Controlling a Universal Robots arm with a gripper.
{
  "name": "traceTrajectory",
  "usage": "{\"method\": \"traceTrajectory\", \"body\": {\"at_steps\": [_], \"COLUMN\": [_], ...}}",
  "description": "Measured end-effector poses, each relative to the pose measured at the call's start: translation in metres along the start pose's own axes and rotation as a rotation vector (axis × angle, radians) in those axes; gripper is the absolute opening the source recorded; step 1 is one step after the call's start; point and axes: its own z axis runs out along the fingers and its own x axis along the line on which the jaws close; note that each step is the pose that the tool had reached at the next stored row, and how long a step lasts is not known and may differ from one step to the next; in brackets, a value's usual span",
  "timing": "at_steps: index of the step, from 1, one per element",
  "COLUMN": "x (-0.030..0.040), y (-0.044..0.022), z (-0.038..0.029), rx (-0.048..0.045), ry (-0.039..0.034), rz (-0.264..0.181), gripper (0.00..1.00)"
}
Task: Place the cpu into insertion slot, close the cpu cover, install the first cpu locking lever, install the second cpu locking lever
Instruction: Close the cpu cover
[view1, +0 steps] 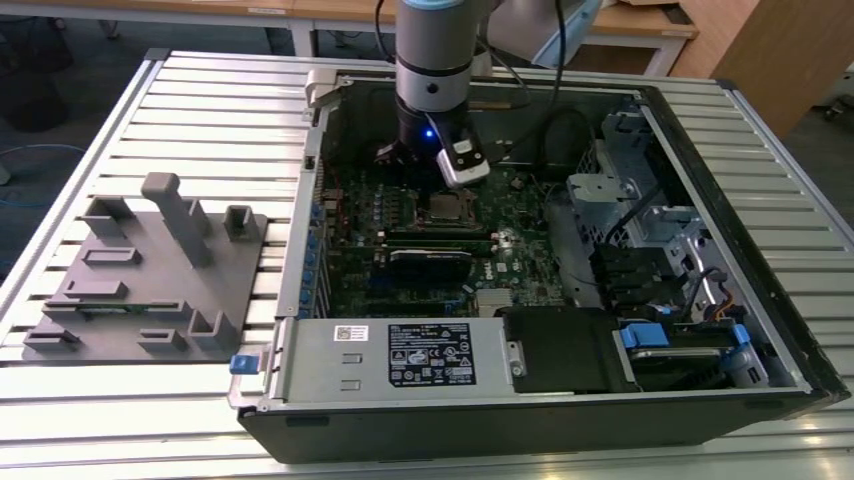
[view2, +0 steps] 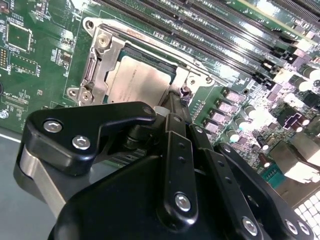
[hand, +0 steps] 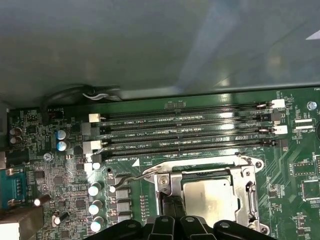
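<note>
Cpu (hand: 207, 197), the small flat square chip with a silvery-grey metal top, lies seated inside the insertion slot (hand: 164, 181), the square silver-rimmed socket set into the green circuit board (hand: 295, 170), so the first step of the task looks done. Over the slot's rim the cpu cover (hand: 248, 194), a thin silver metal frame with a large square cut-out, appears to lie flat. Its opening leaves the chip's top bare, which fits a cover swung down to pin the chip by its edges. From one corner of the slot a thin bent wire lever (hand: 131, 177) juts outward over the board. I judge from this that it is not latched, though its hook end is hard to make out.

The black tool (view2: 171, 102) hangs low at the slot's edge, just beside the cover. Its fingers are drawn together with nothing seen between them, a posture suited to pressing a thin lever rather than gripping the chip. Long narrow black memory slots (hand: 190, 135) run beside the slot on the side away from the tool.

In the exterior view the slot sits deep within an open black computer case (view1: 561, 425), which rests on a slatted metal table (view1: 214, 90). A grey plastic fixture block (view1: 147, 290) stands well apart from the slot, outside the case.
</note>
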Motion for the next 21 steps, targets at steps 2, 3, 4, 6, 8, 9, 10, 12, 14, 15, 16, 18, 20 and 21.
{"method": "traceTrajectory", "body": {"at_steps": [2,3,4,6,8,9,10,12,14,15,16,18,20,21], "x": [0.0001,0.0003,0.0003,0.0003,0.0002,0.0002,0.0001,0.0001,0.0,-0.0001,-0.0001,-0.0002,-0.0002,-0.0002], "y": [-0.0001,-0.0002,-0.0002,-0.0001,0.0,0.0,0.0001,0.0001,0.0002,0.0002,0.0002,0.0003,0.0003,0.0003], "z": [0.0012,0.0017,0.0019,0.0022,0.0023,0.002,0.0014,-0.0033,-0.007,-0.0089,-0.0114,-0.0139,-0.0139,-0.014], "rx": [0.0004,0.001,0.0009,0.0003,-0.0001,-0.0002,-0.001,-0.0001,-0.0003,-0.0002,0.0,-0.0001,-0.0005,-0.0004], "ry": [0.0003,0.0006,0.0005,0.0001,-0.0001,-0.0002,-0.0007,-0.0001,-0.0002,-0.0002,0.0,-0.0001,-0.0003,-0.0003], "rz": [0.0,0.0,0.0,0.0,0.0,0.0,0.0,0.0,0.0,0.0,0.0,0.0,0.0,0.0], "gripper": [0.1,0.1,0.1,0.1,0.1,0.1,0.1,0.1,0.1,0.1,0.1,0.1,0.1,0.1]}}
